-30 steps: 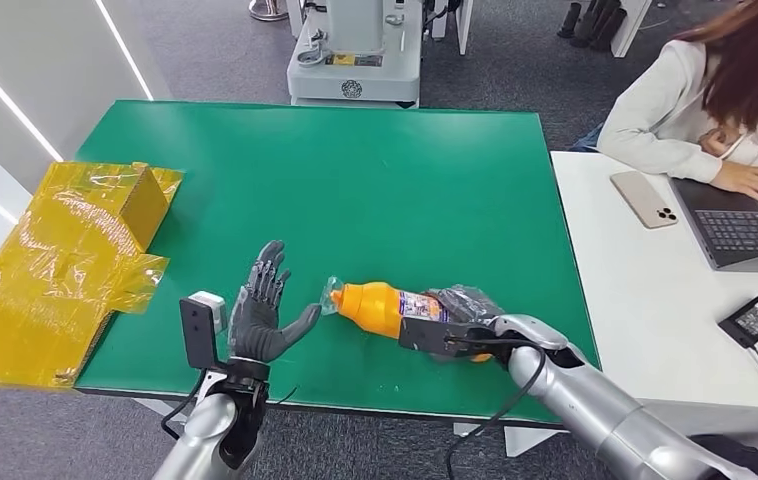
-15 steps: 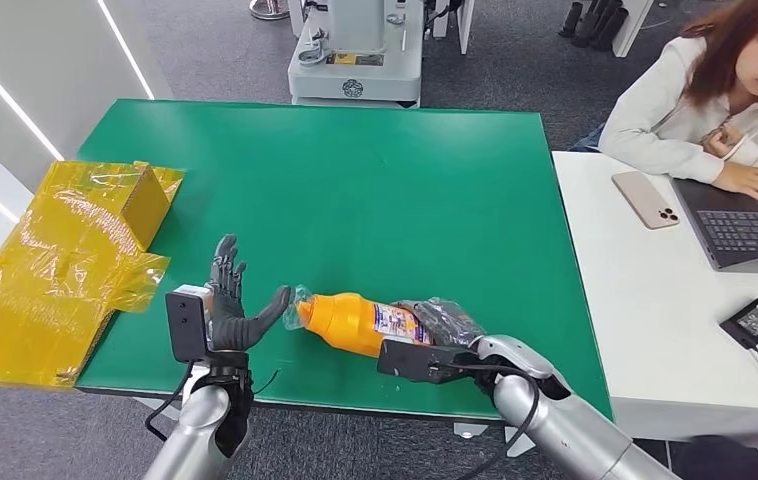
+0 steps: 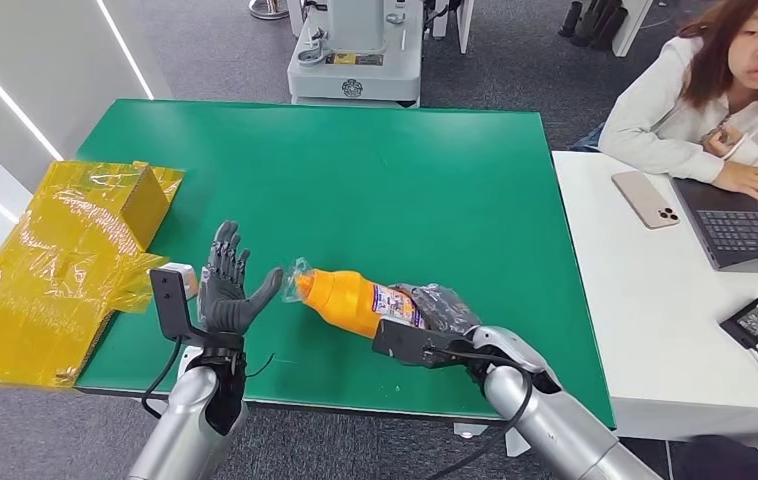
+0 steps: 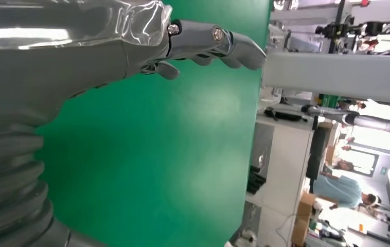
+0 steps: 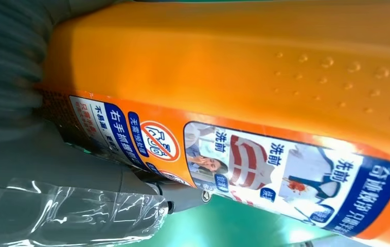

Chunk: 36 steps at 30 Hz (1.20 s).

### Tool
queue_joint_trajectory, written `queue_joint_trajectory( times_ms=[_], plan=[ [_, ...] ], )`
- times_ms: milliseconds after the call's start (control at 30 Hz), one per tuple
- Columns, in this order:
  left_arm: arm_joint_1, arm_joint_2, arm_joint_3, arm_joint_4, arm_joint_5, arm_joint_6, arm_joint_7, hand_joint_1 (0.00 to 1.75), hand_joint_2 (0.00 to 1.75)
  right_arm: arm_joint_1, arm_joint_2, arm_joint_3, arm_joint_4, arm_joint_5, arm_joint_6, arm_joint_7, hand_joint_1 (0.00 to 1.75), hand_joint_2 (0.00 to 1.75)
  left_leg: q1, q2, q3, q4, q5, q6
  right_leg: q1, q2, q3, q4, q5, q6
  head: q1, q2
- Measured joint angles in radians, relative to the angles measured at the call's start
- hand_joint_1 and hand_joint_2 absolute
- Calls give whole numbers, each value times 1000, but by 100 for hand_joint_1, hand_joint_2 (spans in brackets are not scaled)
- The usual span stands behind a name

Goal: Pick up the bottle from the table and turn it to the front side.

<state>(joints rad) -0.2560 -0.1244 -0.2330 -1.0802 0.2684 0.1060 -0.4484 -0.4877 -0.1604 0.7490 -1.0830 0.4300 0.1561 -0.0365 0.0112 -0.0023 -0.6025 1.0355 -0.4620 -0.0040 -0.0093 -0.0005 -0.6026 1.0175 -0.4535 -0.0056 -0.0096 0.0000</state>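
The bottle (image 3: 355, 303) at lower centre is orange, with a blue, white and red label of small pictures and white script. The table (image 3: 355, 170) is plain green. At left lies shiny yellow wrapping (image 3: 55, 260). The side table (image 3: 645, 300) at right is white, bearing a beige phone (image 3: 644, 198) and a grey laptop (image 3: 745, 225).

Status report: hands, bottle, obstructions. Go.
Right hand grips orange bottle at its base, bottle on its side, cap toward left hand. Left hand open beside the cap. Nothing blocking on the green table.
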Motion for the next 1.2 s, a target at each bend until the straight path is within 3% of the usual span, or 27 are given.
queue_joint_trajectory(
  times_ms=[200, 400, 767, 933, 1200],
  plan=[
    [0, 4, -3, 18, -45, -82, 33, 0, 175, 11, 8, -37, -16, -51, -26, -64, 175, 175, 0, 0, 0, 0, 0, 0, 0, 0, 0, 0, 0, 0, 0, 0],
    [-6, -3, -7, 112, -60, -76, -14, 0, 175, 49, 8, -135, -137, -206, -52, -153, 175, 175, 0, 0, 0, 0, 0, 0, 0, 0, -1, 0, 0, 0, 0, 0],
    [-36, -8, 1, 168, -20, -111, -43, 0, 175, 90, 32, -232, -181, -273, -107, -214, 175, 175, 0, 0, 0, 0, 0, 0, 0, 0, 0, 0, 0, 0, 0, 0],
    [-57, -22, 0, 143, -19, -136, -40, 0, 175, 77, 67, -254, -103, -296, -131, -225, 175, 175, 0, 0, 0, 0, 0, 0, 0, 0, -1, 0, 0, 0, 0, 0],
    [-118, -43, -79, -7, -81, -91, -12, 0, 175, -45, 142, -278, 167, -256, -177, -238, 175, 175, 0, 0, 0, 1, 1, 1, 0, 0, 0, 0, 1, -1, 0, 0]
  ],
)
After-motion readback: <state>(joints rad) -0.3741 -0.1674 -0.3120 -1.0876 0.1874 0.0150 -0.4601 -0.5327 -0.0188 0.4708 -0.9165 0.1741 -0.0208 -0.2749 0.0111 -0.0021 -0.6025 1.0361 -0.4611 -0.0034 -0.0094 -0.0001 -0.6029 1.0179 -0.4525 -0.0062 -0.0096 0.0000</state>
